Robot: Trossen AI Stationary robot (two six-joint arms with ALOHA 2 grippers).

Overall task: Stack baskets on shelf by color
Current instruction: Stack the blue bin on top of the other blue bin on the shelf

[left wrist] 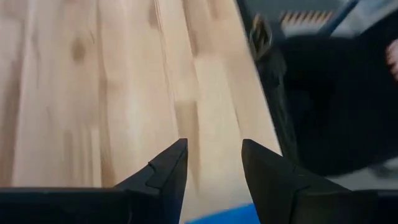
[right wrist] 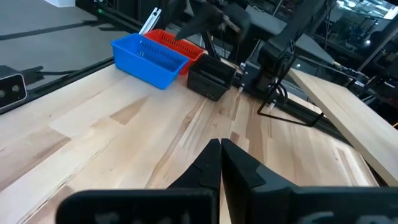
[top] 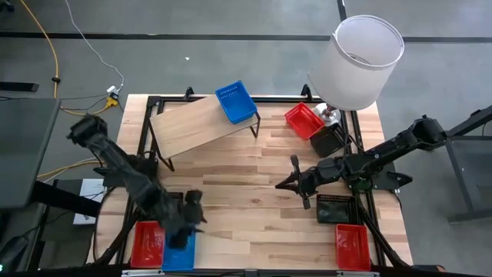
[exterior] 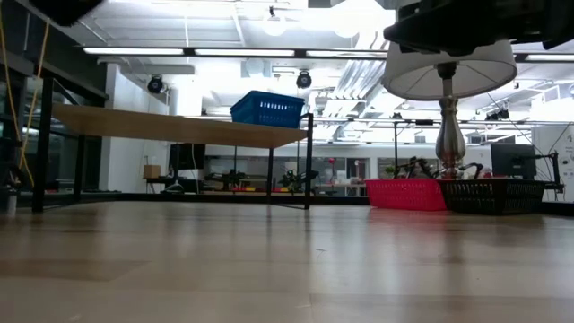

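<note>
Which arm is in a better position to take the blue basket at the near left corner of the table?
The left: its open gripper hovers right over that blue basket. The right gripper is shut mid-table.

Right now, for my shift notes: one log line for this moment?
left gripper: open, over blue basket | right gripper: shut, empty, mid-table | shelf: one blue basket

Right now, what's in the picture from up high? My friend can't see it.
The left gripper hovers open over a blue basket beside a red one at the table's near edge. Another blue basket sits on the shelf, and the right gripper waits shut mid-table.
</note>
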